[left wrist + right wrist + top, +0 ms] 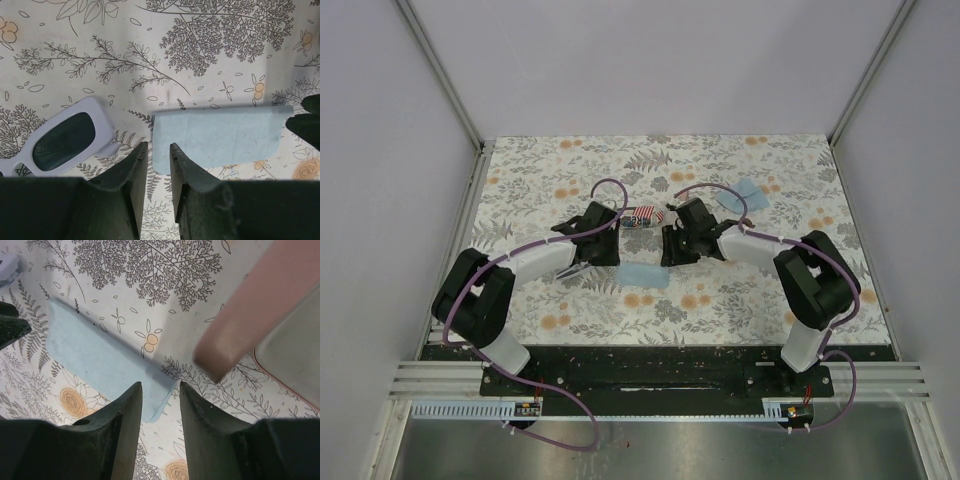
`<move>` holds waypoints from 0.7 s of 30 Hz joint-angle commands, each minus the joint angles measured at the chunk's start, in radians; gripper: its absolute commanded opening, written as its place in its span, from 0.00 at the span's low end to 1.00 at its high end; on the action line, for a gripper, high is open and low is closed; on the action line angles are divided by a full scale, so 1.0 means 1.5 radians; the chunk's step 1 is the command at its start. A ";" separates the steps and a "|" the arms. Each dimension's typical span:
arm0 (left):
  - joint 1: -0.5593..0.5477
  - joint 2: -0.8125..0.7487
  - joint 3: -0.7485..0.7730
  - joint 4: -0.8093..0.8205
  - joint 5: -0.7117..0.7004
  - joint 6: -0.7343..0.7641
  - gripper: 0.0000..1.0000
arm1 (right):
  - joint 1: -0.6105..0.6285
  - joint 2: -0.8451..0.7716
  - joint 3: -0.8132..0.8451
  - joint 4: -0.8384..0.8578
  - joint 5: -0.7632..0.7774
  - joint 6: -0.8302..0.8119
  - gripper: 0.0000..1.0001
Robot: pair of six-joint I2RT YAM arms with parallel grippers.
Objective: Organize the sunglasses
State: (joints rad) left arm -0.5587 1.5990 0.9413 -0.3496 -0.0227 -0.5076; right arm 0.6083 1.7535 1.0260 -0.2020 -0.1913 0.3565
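The bench is covered in a cream print of grey ferns and orange blossoms. The sunglasses are noted with a white frame and dark greenish lenses. A near cloth and a far cloth are recorded as plain pale blue. The flag case is printed in red and white stripes with a blue patch. The pink case is lined in pale grey. The left claw and right claw are finished in black. Cables are purple.
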 commanded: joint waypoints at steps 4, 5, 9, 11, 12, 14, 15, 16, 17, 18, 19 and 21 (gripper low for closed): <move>0.007 -0.028 -0.024 0.053 0.011 -0.027 0.28 | 0.018 0.053 0.046 0.025 0.020 -0.033 0.43; 0.007 -0.027 -0.026 0.053 0.012 -0.028 0.28 | 0.020 0.056 0.045 0.023 0.017 -0.033 0.42; 0.008 -0.024 -0.032 0.060 0.012 -0.029 0.28 | 0.022 0.046 0.019 0.022 0.019 -0.031 0.31; 0.008 -0.020 -0.033 0.067 0.031 -0.024 0.27 | 0.022 0.037 0.005 0.022 0.022 -0.030 0.21; 0.008 -0.015 -0.031 0.070 0.035 -0.019 0.27 | 0.023 0.033 -0.001 0.021 0.027 -0.028 0.14; 0.008 -0.008 -0.028 0.078 0.042 -0.008 0.27 | 0.023 0.023 -0.006 0.010 0.044 -0.023 0.04; 0.008 -0.005 -0.028 0.085 0.043 -0.003 0.27 | 0.023 0.019 -0.007 0.006 0.048 -0.023 0.03; 0.008 -0.004 -0.028 0.093 0.044 0.002 0.27 | 0.023 0.015 -0.006 0.000 0.055 -0.023 0.00; 0.008 -0.005 -0.033 0.105 0.045 0.008 0.27 | 0.022 0.013 -0.004 -0.007 0.064 -0.020 0.00; 0.008 -0.009 -0.036 0.120 0.044 0.011 0.27 | 0.023 0.013 0.000 -0.018 0.074 -0.019 0.00; 0.008 -0.008 -0.038 0.127 0.042 0.014 0.28 | 0.022 0.015 0.006 -0.027 0.082 -0.020 0.00; 0.008 -0.001 -0.033 0.130 0.043 0.025 0.28 | 0.022 0.022 0.016 -0.048 0.091 -0.022 0.00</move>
State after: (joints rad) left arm -0.5514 1.5978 0.8894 -0.2417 0.0231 -0.5129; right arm 0.6327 1.8088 1.0328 -0.1921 -0.1360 0.3290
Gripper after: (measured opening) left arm 0.278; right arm 0.018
